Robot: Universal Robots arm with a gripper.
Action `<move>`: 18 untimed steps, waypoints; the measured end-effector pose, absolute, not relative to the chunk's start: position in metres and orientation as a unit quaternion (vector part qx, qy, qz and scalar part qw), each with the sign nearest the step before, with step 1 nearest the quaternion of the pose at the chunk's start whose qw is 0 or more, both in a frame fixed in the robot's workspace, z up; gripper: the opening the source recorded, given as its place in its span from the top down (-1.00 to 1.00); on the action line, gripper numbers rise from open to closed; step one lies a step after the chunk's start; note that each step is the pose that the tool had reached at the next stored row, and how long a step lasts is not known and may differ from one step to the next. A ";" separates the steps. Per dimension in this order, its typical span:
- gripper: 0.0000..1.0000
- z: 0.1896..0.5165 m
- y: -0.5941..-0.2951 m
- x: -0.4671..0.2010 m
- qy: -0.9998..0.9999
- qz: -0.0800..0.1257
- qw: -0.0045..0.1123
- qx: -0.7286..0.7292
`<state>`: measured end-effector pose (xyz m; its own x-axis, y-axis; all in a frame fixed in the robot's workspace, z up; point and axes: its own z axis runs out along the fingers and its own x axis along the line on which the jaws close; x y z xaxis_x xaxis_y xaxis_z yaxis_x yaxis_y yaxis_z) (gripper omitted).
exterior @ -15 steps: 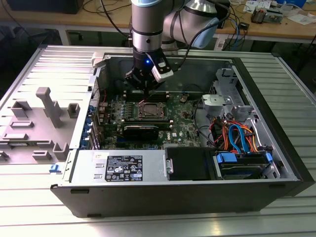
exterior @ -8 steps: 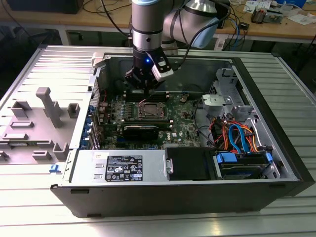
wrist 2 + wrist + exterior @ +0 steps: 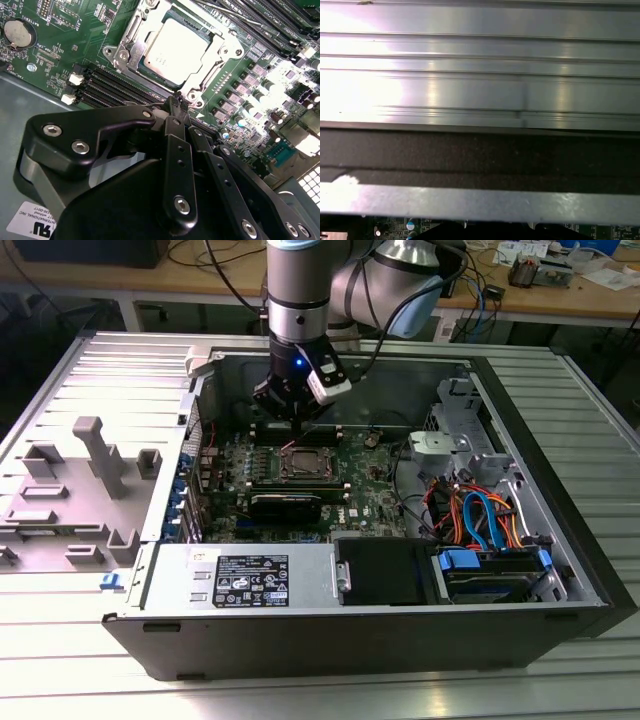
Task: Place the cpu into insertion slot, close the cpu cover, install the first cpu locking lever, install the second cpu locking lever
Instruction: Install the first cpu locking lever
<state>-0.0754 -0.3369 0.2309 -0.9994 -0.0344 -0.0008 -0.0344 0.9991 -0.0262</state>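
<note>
Your cpu [image 3: 172, 47] lies flat in the insertion slot [image 3: 282, 462] in the middle of the motherboard [image 3: 365, 495]. The cpu cover [image 3: 135, 32] is folded down around it, so the chip is pinned in place. The gripper [image 3: 175, 102] hangs just over the slot's far edge with its fingers drawn together into one narrow tip, which probably suits pushing rather than picking; you cannot tell whether it touches anything.

We are in a robotics lab or electronics workshop: an opened computer case [image 3: 360, 640] lies on a ribbed aluminium tabletop [image 3: 60, 680], and a wooden workbench [image 3: 560, 305] behind it carries cables [image 3: 215, 258].
</note>
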 end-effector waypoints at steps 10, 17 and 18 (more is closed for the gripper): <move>0.79 0.231 -0.331 -0.074 1.000 -0.013 0.001 -0.020; 0.79 0.230 -0.331 -0.067 1.000 -0.013 0.001 -0.020; 0.79 0.230 -0.331 -0.067 1.000 -0.013 0.001 -0.020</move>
<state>-0.0672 -0.3314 0.2304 -0.9992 -0.0392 -0.0008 -0.0392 0.9989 -0.0263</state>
